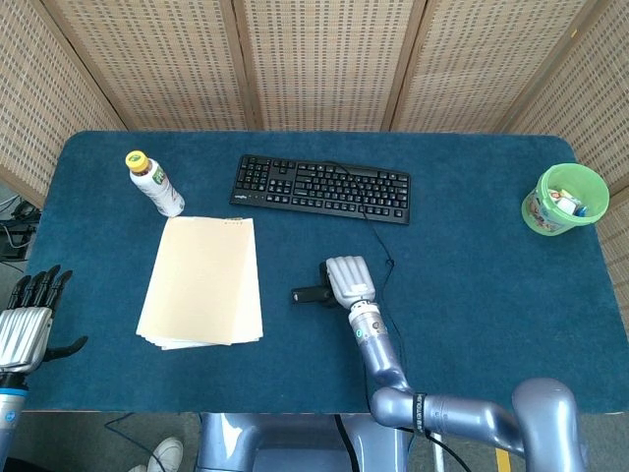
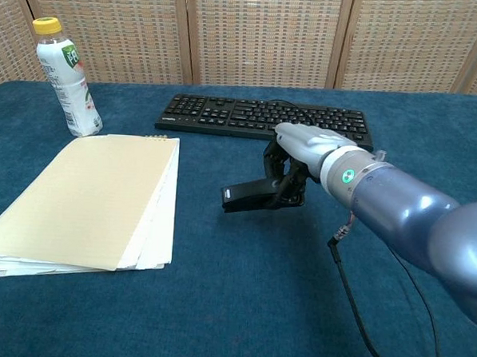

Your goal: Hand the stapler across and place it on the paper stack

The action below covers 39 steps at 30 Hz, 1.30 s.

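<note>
- Right robot hand [image 1: 349,280] of mine grips the stapler [image 2: 249,197], fingers curled round its rear end, black nose pointing toward the paper [image 1: 201,281].
- Stapler sits off the blue worktop [image 1: 472,226], right of the paper and not over it, nearer me than the keyboard [image 1: 321,188].
- Left robot hand [image 1: 28,327] hangs at the worktop edge, left of the paper, fingers apart, holding nothing.
- Bottle [image 1: 154,183] stands just behind the paper's far left corner.
- Green cup [image 1: 564,198] lies far right of the paper.
</note>
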### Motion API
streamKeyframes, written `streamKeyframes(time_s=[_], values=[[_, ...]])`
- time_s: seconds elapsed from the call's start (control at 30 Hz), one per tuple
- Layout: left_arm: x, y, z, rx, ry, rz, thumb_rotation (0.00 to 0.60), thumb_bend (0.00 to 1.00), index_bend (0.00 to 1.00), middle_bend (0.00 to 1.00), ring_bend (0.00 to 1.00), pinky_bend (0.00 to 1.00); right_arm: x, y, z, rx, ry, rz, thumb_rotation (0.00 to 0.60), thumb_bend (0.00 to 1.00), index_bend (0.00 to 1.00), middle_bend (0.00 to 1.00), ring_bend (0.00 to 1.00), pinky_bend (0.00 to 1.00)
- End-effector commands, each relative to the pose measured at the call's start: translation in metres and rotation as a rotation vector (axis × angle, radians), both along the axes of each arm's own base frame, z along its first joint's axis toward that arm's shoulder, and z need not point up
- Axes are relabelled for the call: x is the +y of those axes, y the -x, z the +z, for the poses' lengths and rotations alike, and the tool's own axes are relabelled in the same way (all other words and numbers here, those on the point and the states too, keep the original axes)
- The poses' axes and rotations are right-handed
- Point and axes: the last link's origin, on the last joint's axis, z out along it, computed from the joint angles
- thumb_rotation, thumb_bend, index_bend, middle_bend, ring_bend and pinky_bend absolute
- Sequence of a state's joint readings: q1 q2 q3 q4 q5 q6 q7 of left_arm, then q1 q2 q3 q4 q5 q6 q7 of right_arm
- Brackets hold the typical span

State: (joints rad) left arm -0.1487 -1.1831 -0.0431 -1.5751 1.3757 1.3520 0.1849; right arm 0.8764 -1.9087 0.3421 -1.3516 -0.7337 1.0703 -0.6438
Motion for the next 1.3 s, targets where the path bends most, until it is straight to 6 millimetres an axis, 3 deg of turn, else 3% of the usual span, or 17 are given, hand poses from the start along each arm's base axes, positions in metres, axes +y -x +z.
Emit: streamKeyframes(time_s=[0.03, 0.1, 0.17, 0.2, 0.3, 0.57, 0.73, 0.93, 1.07, 1.3], values=[[0.0, 0.0, 0.0, -0.001, 0.003, -0.001, 0.6, 0.2, 0.0, 0.0, 0.0, 0.0, 0.004, -0.001, -0.011, 0.031, -0.018, 0.012, 0.6, 0.33, 0.77, 0.62, 0.67, 0.76], [0.0, 0.0, -0.001, -0.001, 0.003, -0.001, 0.6, 0.2, 0.0, 0.0, 0.0, 0.0, 0.007, 0.004, -0.015, 0.074, -0.068, 0.014, 0.6, 0.24, 0.6, 0.41, 0.4, 0.43], [-0.001, -0.001, -0.001, -0.001, 0.003, -0.004, 0.6, 0.2, 0.0, 0.0, 0.0, 0.0, 0.008, 0.006, -0.014, 0.111, -0.083, 0.019, 0.6, 0.19, 0.45, 0.22, 0.17, 0.18], [-0.001, -0.001, -0.001, 0.001, 0.003, -0.006, 0.6, 0.2, 0.0, 0.0, 0.0, 0.0, 0.008, 0.007, -0.013, 0.123, -0.086, 0.019, 0.6, 0.17, 0.39, 0.14, 0.08, 0.1], [-0.002, -0.002, -0.003, 0.006, 0.005, -0.01, 0.6, 0.2, 0.0, 0.0, 0.0, 0.0, 0.008, 0.007, -0.009, 0.146, -0.079, 0.02, 0.6, 0.16, 0.25, 0.01, 0.0, 0.0], [-0.003, -0.003, -0.004, 0.01, 0.004, -0.013, 0.6, 0.2, 0.0, 0.0, 0.0, 0.0, 0.004, 0.017, 0.017, 0.273, 0.004, 0.05, 0.6, 0.14, 0.09, 0.0, 0.0, 0.0], [-0.004, -0.004, -0.003, 0.002, 0.001, -0.011, 0.6, 0.2, 0.0, 0.0, 0.0, 0.0, 0.003, 0.042, 0.062, 0.317, 0.084, 0.028, 0.6, 0.13, 0.08, 0.0, 0.0, 0.0], [-0.005, -0.006, -0.003, 0.001, 0.001, -0.016, 0.6, 0.2, 0.0, 0.0, 0.0, 0.0, 0.02, 0.091, 0.118, 0.297, 0.134, -0.029, 0.6, 0.13, 0.04, 0.0, 0.0, 0.0], [-0.006, -0.009, -0.007, -0.009, 0.019, -0.012, 0.6, 0.2, 0.0, 0.0, 0.0, 0.0, 0.046, 0.135, 0.154, 0.268, 0.178, -0.053, 0.6, 0.13, 0.01, 0.0, 0.0, 0.0], [-0.007, -0.011, -0.01, 0.0, 0.027, -0.016, 0.6, 0.2, 0.0, 0.0, 0.0, 0.0, 0.086, 0.188, 0.179, 0.184, 0.205, -0.08, 0.6, 0.13, 0.02, 0.0, 0.0, 0.0]])
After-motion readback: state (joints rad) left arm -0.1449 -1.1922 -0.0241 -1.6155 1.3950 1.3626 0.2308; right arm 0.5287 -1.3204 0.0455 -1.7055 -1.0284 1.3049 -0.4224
